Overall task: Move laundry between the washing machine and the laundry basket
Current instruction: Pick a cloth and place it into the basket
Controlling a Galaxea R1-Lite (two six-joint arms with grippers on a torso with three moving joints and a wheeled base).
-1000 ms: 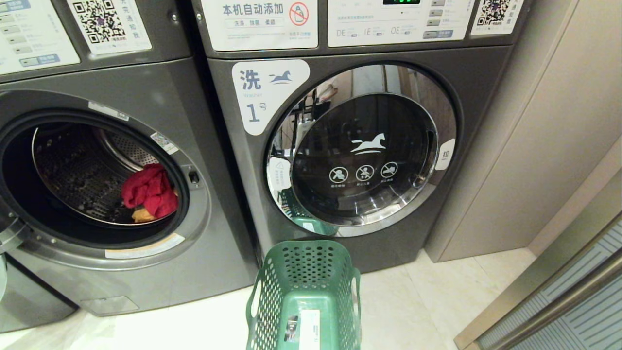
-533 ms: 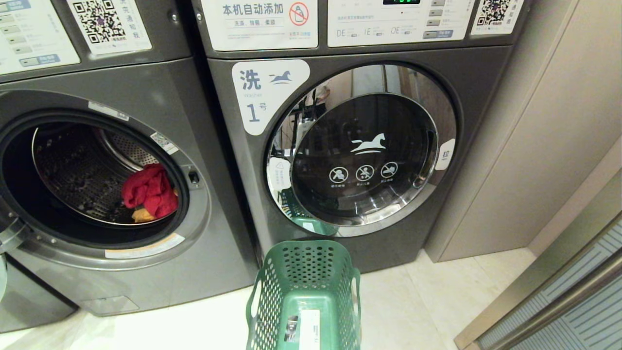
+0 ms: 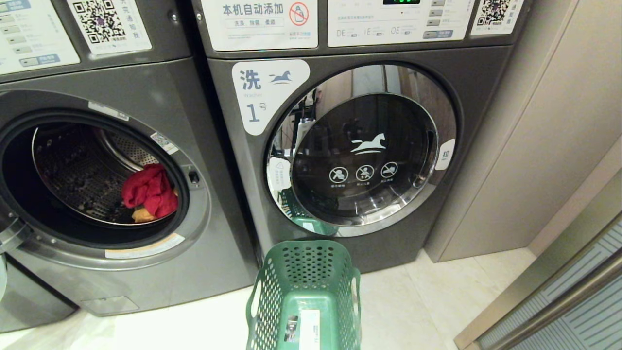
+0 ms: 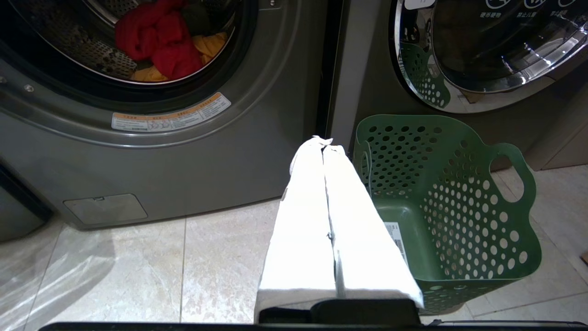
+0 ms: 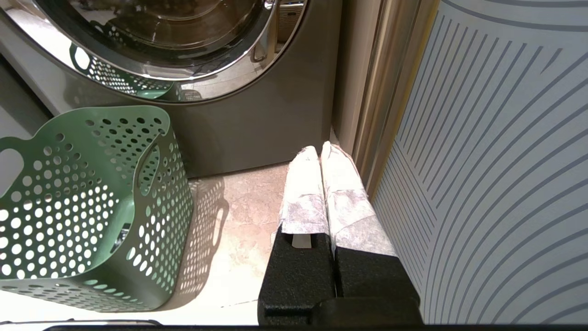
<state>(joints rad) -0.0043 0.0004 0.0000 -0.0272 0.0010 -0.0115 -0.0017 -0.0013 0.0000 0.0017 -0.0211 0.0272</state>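
Head view: closed machine [image 3: 359, 146] labelled "洗 1号"; both grippers [image 4: 327, 145] [image 5: 320, 149] pressed together, empty.

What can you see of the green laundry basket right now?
The laundry basket is green plastic, its walls pierced by round holes, with oval handle cutouts. It stands upright on the pale tiled floor before the closed machine marked 1. No clothes show inside; a white sticker lies on its floor. Neither claw touches it.
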